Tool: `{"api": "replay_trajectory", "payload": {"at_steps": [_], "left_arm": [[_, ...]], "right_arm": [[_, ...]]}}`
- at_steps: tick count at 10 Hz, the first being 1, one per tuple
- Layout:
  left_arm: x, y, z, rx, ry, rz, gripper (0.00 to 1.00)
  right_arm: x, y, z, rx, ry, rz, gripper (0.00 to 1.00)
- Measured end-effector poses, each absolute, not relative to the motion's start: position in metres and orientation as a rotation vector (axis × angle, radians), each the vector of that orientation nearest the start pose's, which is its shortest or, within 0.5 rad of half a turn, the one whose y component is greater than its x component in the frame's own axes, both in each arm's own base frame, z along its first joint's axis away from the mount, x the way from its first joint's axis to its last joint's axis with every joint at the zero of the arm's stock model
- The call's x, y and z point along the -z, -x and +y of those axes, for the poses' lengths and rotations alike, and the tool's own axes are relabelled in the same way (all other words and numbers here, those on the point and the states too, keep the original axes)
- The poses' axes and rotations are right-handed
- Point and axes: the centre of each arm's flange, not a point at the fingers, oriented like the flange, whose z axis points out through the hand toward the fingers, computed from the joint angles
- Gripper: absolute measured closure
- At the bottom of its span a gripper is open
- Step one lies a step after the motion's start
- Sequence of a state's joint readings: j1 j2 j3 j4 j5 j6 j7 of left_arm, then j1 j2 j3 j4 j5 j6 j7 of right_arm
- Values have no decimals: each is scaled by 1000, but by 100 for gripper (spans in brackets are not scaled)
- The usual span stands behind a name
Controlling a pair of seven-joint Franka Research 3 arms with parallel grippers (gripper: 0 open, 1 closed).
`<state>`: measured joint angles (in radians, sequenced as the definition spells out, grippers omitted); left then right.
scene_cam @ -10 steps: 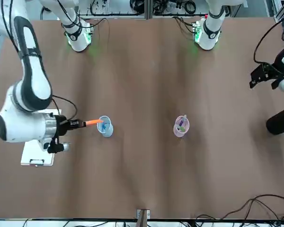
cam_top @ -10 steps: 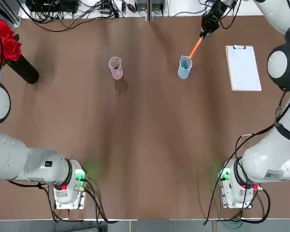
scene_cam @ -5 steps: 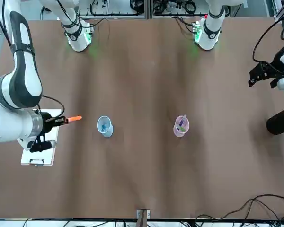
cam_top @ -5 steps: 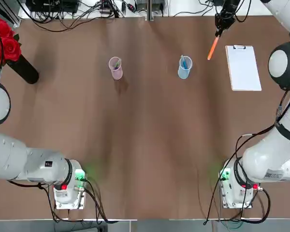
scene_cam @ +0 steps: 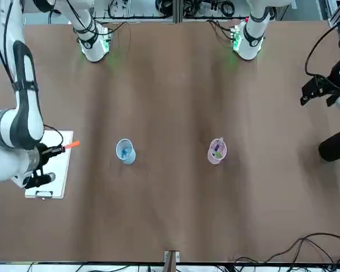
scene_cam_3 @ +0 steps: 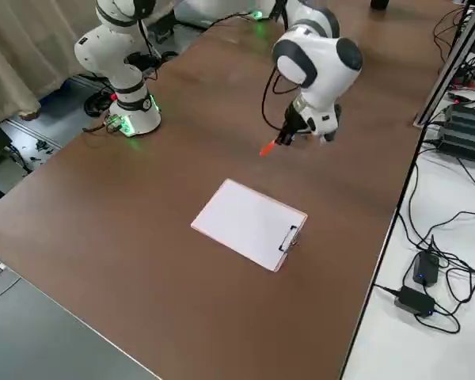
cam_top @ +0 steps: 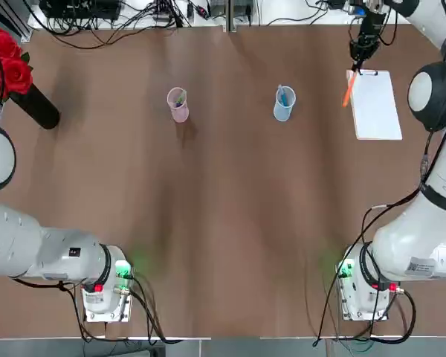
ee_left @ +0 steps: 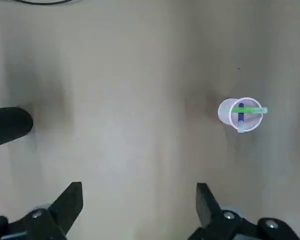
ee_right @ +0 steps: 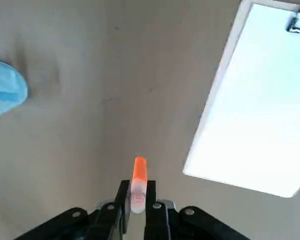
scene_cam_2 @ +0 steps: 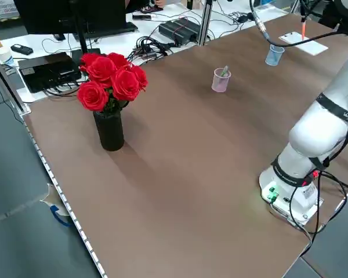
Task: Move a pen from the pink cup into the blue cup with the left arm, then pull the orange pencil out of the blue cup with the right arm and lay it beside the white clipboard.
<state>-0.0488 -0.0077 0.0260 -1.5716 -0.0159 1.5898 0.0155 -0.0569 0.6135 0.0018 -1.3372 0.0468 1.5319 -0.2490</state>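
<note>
My right gripper [cam_top: 363,49] is shut on the orange pencil [cam_top: 348,90] and holds it in the air at the white clipboard's [cam_top: 374,104] near-left edge. In the right wrist view the pencil [ee_right: 138,179] sticks out from between the fingers, with the clipboard [ee_right: 260,100] to one side and the blue cup [ee_right: 5,92] to the other. The blue cup [cam_top: 284,103] stands upright with a blue pen in it. The pink cup [cam_top: 178,104] holds a green and a blue pen [ee_left: 245,114]. My left gripper [scene_cam: 319,92] hovers open, far to the left near the vase.
A black vase [cam_top: 36,106] of red roses [cam_top: 6,63] stands at the far left of the table. Cables and power gear [cam_top: 156,13] lie beyond the far edge. Both arm bases [cam_top: 104,286] sit at the near edge.
My right gripper has lifted the orange pencil out of the blue cup and carried it right, up to the clipboard's edge. The left arm has barely moved.
</note>
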Motion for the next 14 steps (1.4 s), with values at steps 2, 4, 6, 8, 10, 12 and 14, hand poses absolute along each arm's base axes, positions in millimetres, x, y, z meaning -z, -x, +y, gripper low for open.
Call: {"api": "replay_trajectory", "payload": {"at_steps": [2, 4, 6, 8, 10, 12, 14], "left_arm": [[-630, -554, -5, 43, 3153, 34, 0], [-630, -555, -1, 42, 3153, 23, 0], [-630, -555, -1, 42, 3153, 24, 0], [-629, -555, -1, 41, 3153, 24, 0], [-629, -555, -1, 39, 3153, 24, 0], [-627, -556, -1, 34, 3153, 24, 0], [-624, -557, -1, 26, 3153, 24, 0]], "right_arm": [[-314, -676, -39, -643, 2960, -262, 84], [-285, -678, -42, -667, 2957, -252, 84], [-267, -681, -44, -666, 2960, -246, 84], [-263, -684, -45, -638, 2970, -246, 84], [-263, -692, -45, -551, 2997, -248, 84], [-252, -701, -45, -467, 3021, -250, 84], [-239, -706, -44, -430, 3031, -254, 84]]}}
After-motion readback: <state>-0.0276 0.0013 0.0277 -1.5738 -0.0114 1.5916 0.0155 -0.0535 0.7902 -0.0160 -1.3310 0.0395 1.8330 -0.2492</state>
